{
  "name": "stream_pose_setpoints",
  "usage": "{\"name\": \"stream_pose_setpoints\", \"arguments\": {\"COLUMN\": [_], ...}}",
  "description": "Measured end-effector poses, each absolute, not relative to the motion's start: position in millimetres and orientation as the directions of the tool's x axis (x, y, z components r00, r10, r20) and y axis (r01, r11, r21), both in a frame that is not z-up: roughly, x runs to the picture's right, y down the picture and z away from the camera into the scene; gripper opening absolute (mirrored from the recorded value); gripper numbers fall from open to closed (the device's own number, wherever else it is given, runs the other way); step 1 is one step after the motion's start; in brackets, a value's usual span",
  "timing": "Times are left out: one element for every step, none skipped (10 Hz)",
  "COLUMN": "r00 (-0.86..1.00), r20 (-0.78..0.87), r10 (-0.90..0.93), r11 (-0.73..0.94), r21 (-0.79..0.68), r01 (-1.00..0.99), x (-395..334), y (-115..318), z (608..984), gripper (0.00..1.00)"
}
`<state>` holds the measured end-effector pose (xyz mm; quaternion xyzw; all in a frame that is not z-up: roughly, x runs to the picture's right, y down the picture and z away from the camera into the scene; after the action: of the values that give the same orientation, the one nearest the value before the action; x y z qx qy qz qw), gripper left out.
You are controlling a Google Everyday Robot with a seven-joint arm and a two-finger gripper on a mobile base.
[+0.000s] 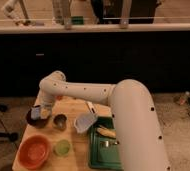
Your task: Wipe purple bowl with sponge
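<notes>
The purple bowl, small and almost black, sits at the left edge of the wooden table. The sponge, pale blue with a yellowish part, is inside the bowl, against its upper right side. My gripper reaches down from the white arm right above the bowl and is shut on the sponge. The arm's wrist hides the bowl's far rim.
A small metal cup stands just right of the bowl. A pale blue-grey cup lies tilted beside a green tray that holds a yellowish item. An orange bowl and a small green cup stand in front.
</notes>
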<state>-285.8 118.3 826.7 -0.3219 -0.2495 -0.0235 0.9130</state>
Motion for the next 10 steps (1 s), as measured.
{"name": "stream_pose_setpoints", "arguments": {"r00": [0.876,0.876,0.875,0.872,0.869,0.864,0.854,0.849,0.843,0.838], "r20": [0.469,0.470,0.472,0.479,0.486,0.496,0.513,0.523,0.532,0.540], "r10": [0.113,0.111,0.105,0.098,0.094,0.089,0.082,0.080,0.078,0.078], "r11": [0.790,0.790,0.787,0.784,0.780,0.777,0.772,0.769,0.766,0.763], "r21": [-0.576,-0.576,-0.577,-0.577,-0.578,-0.577,-0.575,-0.574,-0.573,-0.573], "r01": [0.207,0.209,0.216,0.229,0.239,0.251,0.272,0.281,0.291,0.299], "x": [-288,-292,-297,-304,-310,-317,-327,-330,-332,-332], "y": [115,110,108,107,107,108,111,114,117,122], "z": [831,836,842,845,847,847,846,844,840,836], "gripper": [0.00,0.00,0.00,0.00,0.00,0.00,0.00,0.00,0.00,0.00]}}
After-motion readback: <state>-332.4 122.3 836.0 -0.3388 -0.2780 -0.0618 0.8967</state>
